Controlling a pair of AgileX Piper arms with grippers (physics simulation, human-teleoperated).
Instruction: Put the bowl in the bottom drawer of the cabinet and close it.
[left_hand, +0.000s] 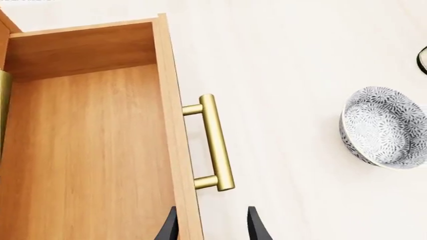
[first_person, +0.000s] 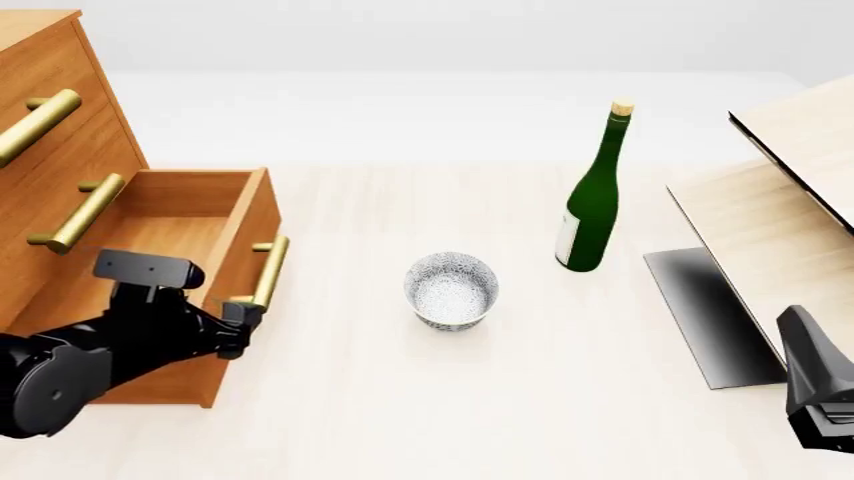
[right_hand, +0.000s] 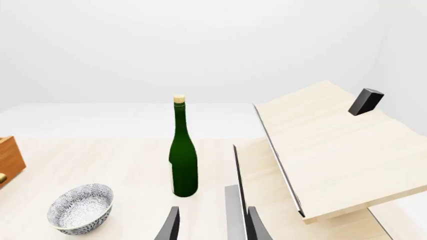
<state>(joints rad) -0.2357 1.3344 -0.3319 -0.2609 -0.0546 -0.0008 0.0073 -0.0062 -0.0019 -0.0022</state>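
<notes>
The cabinet (first_person: 60, 150) stands at the table's left, and its bottom drawer (first_person: 180, 215) is pulled out and holds nothing. In the left wrist view the drawer's inside (left_hand: 87, 150) and its brass handle (left_hand: 215, 142) show. My left gripper (left_hand: 212, 227) is open, with its fingers on either side of the drawer's front panel just short of the handle. The speckled bowl (first_person: 451, 290) sits upright on the table, right of the drawer, untouched; it also shows as the bowl (left_hand: 383, 127) and the bowl (right_hand: 80, 209). My right gripper (right_hand: 212, 227) is open and holds nothing, low at the front right.
A green wine bottle (first_person: 594, 195) stands upright behind and to the right of the bowl. Pale wood slanted panels (first_person: 787, 190) on a grey base (first_person: 707, 310) fill the right side. The two upper drawer fronts carry brass handles (first_person: 34, 125).
</notes>
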